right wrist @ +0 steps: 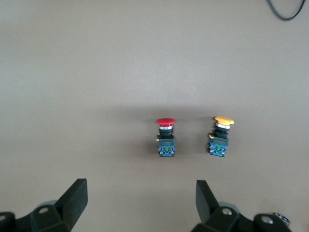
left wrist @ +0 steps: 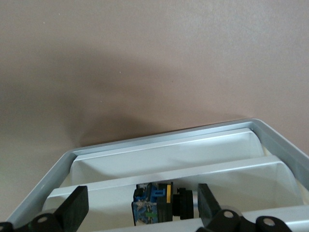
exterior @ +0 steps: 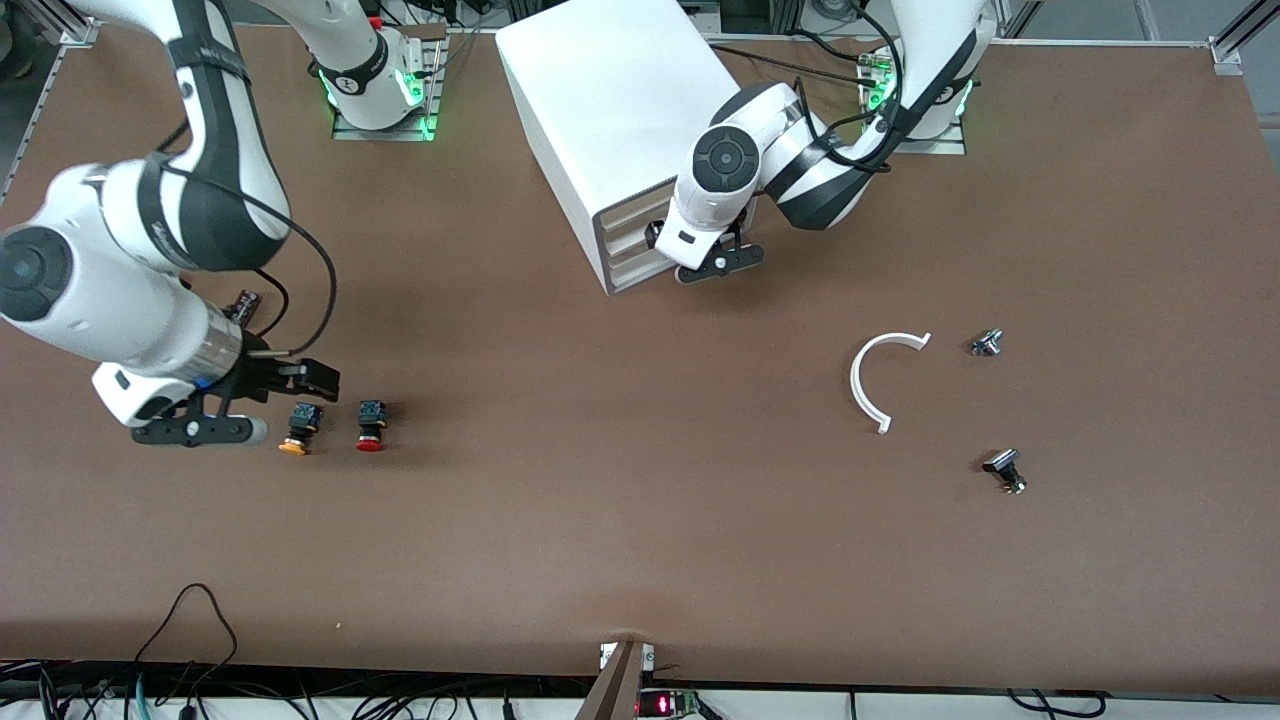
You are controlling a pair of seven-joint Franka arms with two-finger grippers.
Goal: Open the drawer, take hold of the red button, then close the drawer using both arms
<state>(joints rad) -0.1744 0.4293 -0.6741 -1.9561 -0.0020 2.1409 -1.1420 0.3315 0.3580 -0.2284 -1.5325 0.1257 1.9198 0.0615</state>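
L gripper sits at the front of the white cabinet, fingers spread wide & gripping nothing, over its open slots, w/ a blue-and-black switch part lying inside. R gripper is high over the table toward the right arm's end, fingers apart & empty. Red button lies on the table just beside the orange button, the orange one closer to the R gripper; both well apart from the cabinet.
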